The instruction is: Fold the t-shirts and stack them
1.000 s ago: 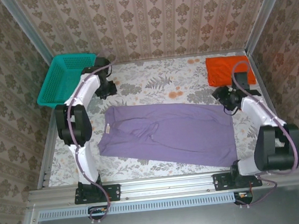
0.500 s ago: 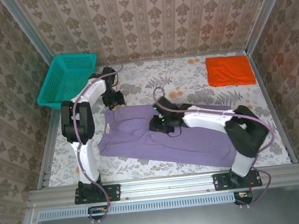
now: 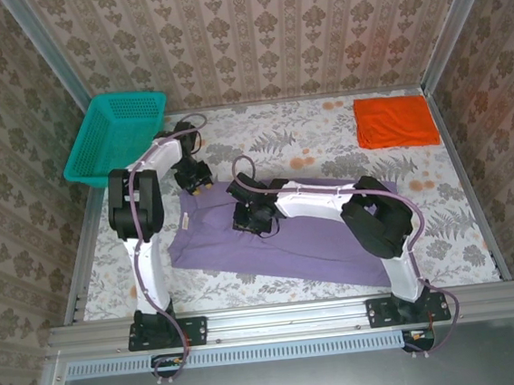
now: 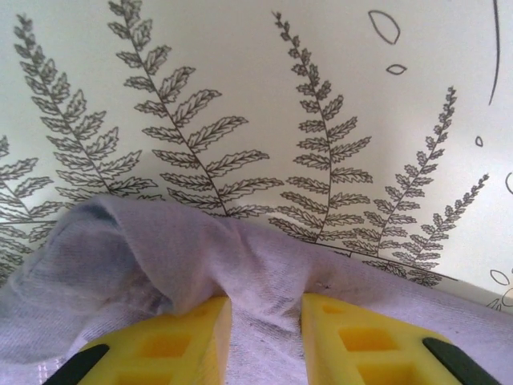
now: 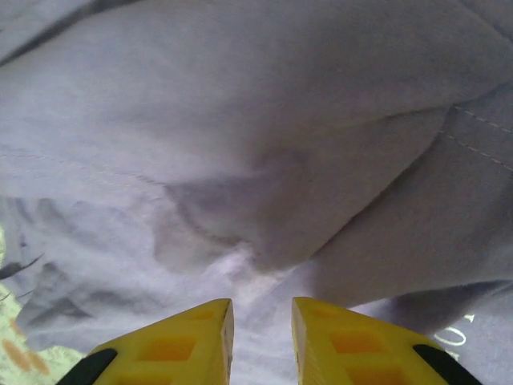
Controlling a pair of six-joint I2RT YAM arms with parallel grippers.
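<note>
The lavender t-shirt (image 3: 334,231) lies spread across the middle of the table, wrinkled at its left end. My left gripper (image 3: 194,185) sits at the shirt's far left corner. In the left wrist view its yellow fingers (image 4: 180,337) stand part open over a bunched ridge of the lavender cloth (image 4: 160,249), gripper midpoint (image 4: 266,309). My right gripper (image 3: 249,221) reaches across onto the shirt's left half. There, a puckered fold of the cloth (image 5: 280,120) runs in between its close-set jaws (image 5: 262,309). The orange t-shirt (image 3: 394,122) rests as a folded rectangle at the far right corner.
A teal mesh basket (image 3: 110,134) stands tilted at the far left corner, close behind the left arm. The fern-print tablecloth (image 3: 270,141) shows bare beyond the shirt (image 4: 240,96). Metal rails and patterned walls bound the table.
The right arm has swung from near the orange t-shirt across to the lavender shirt's left half. Its jaws have narrowed but are still part open over the cloth. The left gripper has moved down to the shirt's corner.
</note>
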